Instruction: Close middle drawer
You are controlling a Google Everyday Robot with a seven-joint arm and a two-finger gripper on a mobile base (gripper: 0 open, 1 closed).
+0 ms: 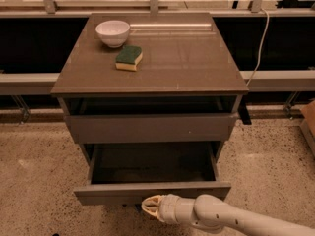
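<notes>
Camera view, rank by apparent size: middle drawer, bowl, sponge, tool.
1. middle drawer
2. tool
3. bowl
4. sponge

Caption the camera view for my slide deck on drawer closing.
End effector in front of the open middle drawer, bowl and sponge on the cabinet top.

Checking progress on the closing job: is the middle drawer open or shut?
Open. The middle drawer juts well out of the cabinet, its grey inside showing; the gripper sits by its front panel.
</notes>
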